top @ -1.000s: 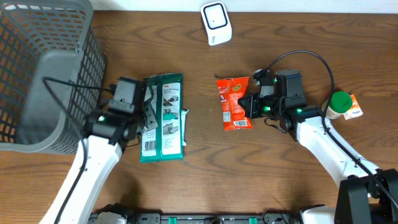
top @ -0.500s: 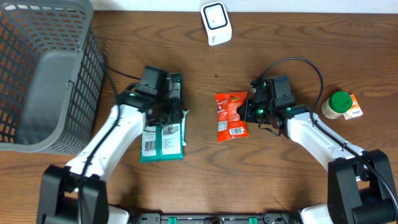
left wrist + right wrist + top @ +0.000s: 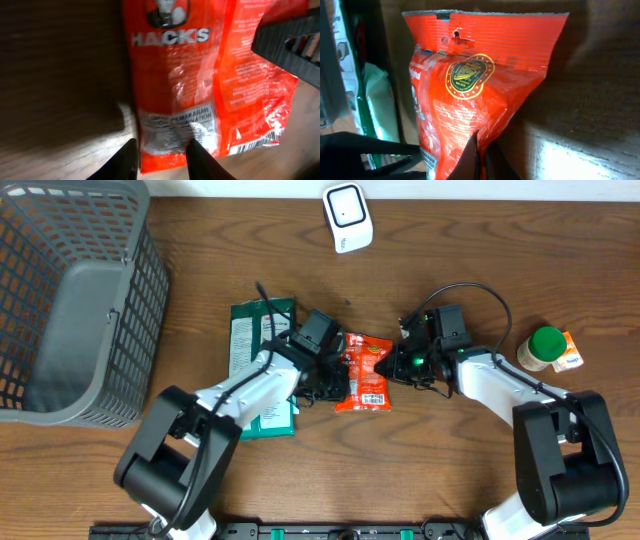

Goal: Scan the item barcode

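Note:
The item is an orange-red Hacks candy pouch (image 3: 365, 370) lying flat on the table's middle. Its barcode (image 3: 257, 145) shows at the pouch's lower corner in the left wrist view. My right gripper (image 3: 400, 365) is shut on the pouch's right edge, pinching a fold of the pouch (image 3: 470, 85) between its fingers (image 3: 481, 155). My left gripper (image 3: 335, 378) hovers over the pouch's left end, its jaws open a little. One finger stands just off the pouch (image 3: 190, 75), and the other finger (image 3: 197, 160) overlaps it. A white scanner (image 3: 347, 217) stands at the back.
A green flat package (image 3: 250, 340) lies left of the pouch, partly under my left arm. A grey wire basket (image 3: 150, 270) fills the left. A green-capped bottle (image 3: 545, 345) and a small orange box (image 3: 570, 352) stand at the right.
My left arm swung right from the green package to the pouch's left end. The right gripper shifted the pouch slightly left and towards the front, tilting it.

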Robot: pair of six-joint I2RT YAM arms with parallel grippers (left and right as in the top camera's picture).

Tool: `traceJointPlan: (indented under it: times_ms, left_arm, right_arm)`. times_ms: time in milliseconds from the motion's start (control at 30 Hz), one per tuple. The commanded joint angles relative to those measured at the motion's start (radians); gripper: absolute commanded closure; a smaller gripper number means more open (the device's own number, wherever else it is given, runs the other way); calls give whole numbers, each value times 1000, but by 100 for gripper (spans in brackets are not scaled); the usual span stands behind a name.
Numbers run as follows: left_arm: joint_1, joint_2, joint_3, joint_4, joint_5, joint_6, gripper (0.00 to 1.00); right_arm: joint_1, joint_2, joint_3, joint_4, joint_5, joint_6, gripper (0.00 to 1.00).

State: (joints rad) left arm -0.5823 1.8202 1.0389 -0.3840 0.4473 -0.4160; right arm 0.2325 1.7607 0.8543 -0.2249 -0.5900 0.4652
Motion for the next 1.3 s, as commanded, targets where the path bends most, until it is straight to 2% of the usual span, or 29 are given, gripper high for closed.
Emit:
traceJointPlan:
  times_ms: [0, 100, 367, 433, 633, 933, 1100, 1167, 1267]
  left_arm:
    - [-15, 11, 10, 11, 12, -9, 66]
    - [-22, 11, 10, 0, -10, -8, 66]
    - [-51, 11, -8, -10, -143, -19, 66]
    - [-58, 11, -8, -15, -177, -19, 66]
    - [-59, 11, -8, -50, -267, -19, 66]
    - [-59, 11, -8, -60, -277, -19, 66]
    - [-59, 11, -8, -60, -277, -19, 65]
    - [-59, 11, -8, -60, -277, -19, 66]
    - [-59, 11, -8, -60, -277, -19, 66]
  right_arm:
    - [-3, 8, -6, -27, -55, -18, 99]
    - [-5, 8, -6, -24, -71, -24, 93]
    - [-7, 8, -6, -26, -104, -106, 56]
    - [-16, 8, -6, -27, -104, -158, 50]
    - [-49, 9, -7, -33, -88, -202, 48]
    - [-62, 41, -8, -22, -92, -208, 50]
    - [-78, 149, -8, 124, -282, -212, 52]
    - [-84, 187, -7, 180, -358, -214, 57]
    - [-88, 220, -7, 217, -420, -212, 70]
